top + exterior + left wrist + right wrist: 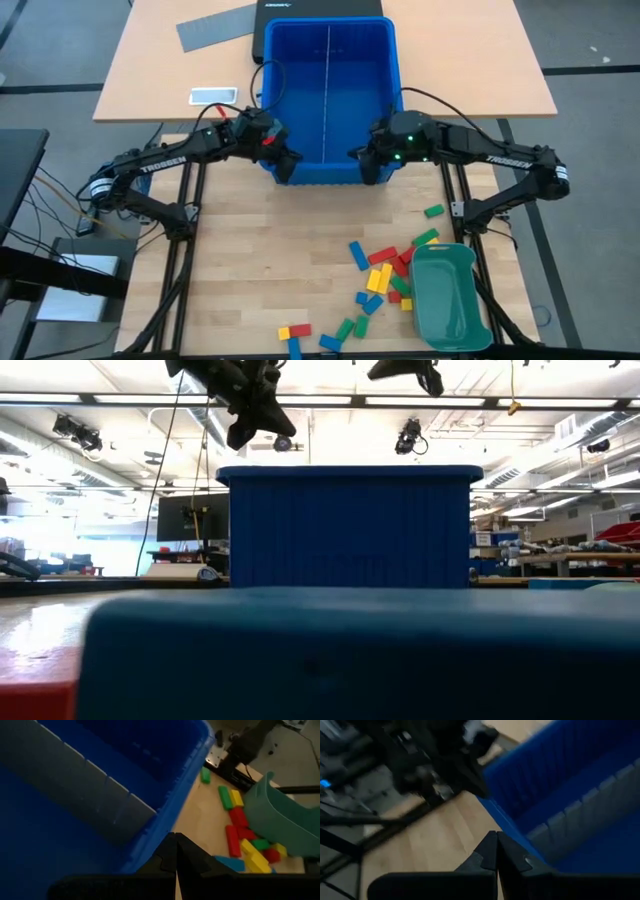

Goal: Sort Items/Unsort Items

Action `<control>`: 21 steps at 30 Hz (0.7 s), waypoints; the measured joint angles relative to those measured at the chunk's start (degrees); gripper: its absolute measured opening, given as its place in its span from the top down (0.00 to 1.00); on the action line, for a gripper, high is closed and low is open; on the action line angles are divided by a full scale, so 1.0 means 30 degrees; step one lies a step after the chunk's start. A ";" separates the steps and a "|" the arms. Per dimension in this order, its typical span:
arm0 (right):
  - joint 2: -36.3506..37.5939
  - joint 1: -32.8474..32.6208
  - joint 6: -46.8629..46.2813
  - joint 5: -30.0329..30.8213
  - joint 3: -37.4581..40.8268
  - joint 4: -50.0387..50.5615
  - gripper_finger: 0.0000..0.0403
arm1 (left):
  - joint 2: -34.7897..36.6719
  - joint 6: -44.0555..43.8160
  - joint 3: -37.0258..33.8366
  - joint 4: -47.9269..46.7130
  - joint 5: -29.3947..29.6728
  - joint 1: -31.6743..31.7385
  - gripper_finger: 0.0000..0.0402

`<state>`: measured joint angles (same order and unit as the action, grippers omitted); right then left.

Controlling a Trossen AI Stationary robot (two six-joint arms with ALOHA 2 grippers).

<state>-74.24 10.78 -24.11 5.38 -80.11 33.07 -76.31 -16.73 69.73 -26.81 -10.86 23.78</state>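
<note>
- blocks (385, 275) lie loose on the bench (250, 260), scattered just beside the teal tray (446, 295), mostly on its side toward the bench middle; a few touch or overlap near its rim, one green block (433, 211) sits apart between the tray and the blue bin (328, 100)
- a few more, blue, yellow and red (295, 332), lie farther from the tray at the near bench edge
- bin holds a grey divider (328, 90) down its middle; no blocks visible inside it
- left gripper (283, 163) hangs at the bin's near wall, one corner; fingers (172, 857) pressed together, holding nothing
- right gripper (368, 165) is at the same near wall, other corner; fingers (492, 852) also pressed together, empty
- both are well apart from the block pile
- handling, judged: blocks look like hard, light plastic, stiff, won't crush; smooth faces are probably slippery, so a skewed pinch may squirt one out
- best hold: across the two long flat sides, at mid-length, fingers square to the block
- crowded ones by the tray are harder, neighbours touching leave little finger room; take outliers first, e.g. the lone green one
- light pieces will likely slide if nudged, so come straight down
- low view is blocked in its lower third by a blue object close to the lens; blocks can't be told there
</note>
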 joint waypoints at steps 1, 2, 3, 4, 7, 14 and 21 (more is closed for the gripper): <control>0.0000 0.0011 0.0062 0.0048 -0.0045 0.0489 1.00 | 0.0000 0.0018 0.0000 -0.0097 -0.0267 -0.0059 0.99; -0.0007 0.0056 0.0075 0.0052 -0.0060 0.0849 1.00 | 0.0012 0.0134 0.0000 -0.0222 -0.0422 -0.0110 0.99; -0.0007 0.0084 0.0077 0.0049 -0.0082 0.1258 1.00 | 0.0052 0.0371 0.0000 -0.0542 -0.0651 -0.0178 0.99; -0.0007 0.0088 0.0080 0.0045 -0.0099 0.1660 1.00 | 0.0116 0.0531 0.0000 -0.1012 -0.0815 -0.0216 0.99; -0.0007 0.0072 0.0162 0.0026 -0.0096 0.2726 1.00 | 0.0496 0.1057 0.0000 -0.2509 -0.1325 -0.0315 0.99; -0.0007 -0.0194 0.1203 -0.0276 -0.0096 0.2977 1.00 | 0.1222 0.1581 0.0022 -0.5690 -0.2134 -0.1122 0.99; -0.0007 -0.0159 0.1695 -0.0517 -0.0096 0.2960 1.00 | 0.1782 0.1364 -0.0029 -0.7501 -0.2134 -0.2767 0.99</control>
<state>-74.26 10.31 -19.02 3.83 -80.40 41.95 -70.97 -12.64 69.65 -49.32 -17.27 15.47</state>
